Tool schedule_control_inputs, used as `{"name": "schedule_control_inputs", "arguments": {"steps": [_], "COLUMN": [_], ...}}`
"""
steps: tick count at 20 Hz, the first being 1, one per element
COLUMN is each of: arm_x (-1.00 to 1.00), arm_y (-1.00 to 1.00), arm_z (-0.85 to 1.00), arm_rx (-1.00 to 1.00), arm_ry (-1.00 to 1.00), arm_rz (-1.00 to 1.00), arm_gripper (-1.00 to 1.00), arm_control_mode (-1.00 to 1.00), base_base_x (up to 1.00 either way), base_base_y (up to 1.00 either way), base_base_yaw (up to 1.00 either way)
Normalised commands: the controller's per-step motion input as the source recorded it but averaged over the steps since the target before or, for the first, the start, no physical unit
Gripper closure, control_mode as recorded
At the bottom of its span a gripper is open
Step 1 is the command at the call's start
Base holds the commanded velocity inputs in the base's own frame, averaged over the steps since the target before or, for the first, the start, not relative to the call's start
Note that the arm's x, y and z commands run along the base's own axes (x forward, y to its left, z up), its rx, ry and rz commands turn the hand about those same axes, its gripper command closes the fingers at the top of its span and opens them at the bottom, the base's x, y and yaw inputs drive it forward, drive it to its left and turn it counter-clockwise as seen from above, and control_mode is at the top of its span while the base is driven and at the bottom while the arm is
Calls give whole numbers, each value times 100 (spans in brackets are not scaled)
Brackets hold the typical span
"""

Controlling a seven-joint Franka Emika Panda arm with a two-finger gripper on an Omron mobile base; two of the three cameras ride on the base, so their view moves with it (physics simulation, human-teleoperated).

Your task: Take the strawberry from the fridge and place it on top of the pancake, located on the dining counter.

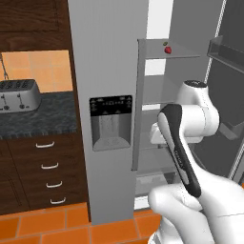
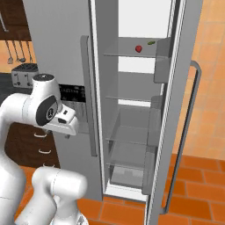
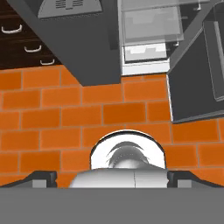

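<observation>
My end effector (image 3: 112, 177) points down at the orange tile floor (image 3: 52, 118), fingertips wide apart, grasping nothing. Ahead I see the fridge (image 2: 61, 44) with its right door (image 2: 176, 110) open. The strawberry (image 2: 138, 48) rests on the top shelf (image 2: 127, 55), beside a small green item (image 2: 151, 43).

Kitchen: fridge (image 1: 107, 71), toaster (image 1: 18, 94), drawers (image 1: 47, 174)
</observation>
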Motion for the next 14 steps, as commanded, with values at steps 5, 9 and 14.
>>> {"name": "schedule_control_inputs", "arguments": {"steps": [5,9,14], "arm_x": [-4,-12,-24], "arm_y": [-20,-51,-30], "arm_z": [0,0,-5], "arm_rx": [-1,-3,0], "arm_ry": [1,-1,-1], "arm_rz": [-6,-1,0], "arm_gripper": [-100,-100,-100], "arm_control_mode": [-100,-100,-100], "base_base_x": [0,0,0], "base_base_y": [0,0,0], "base_base_yaw": [0,0,0]}}
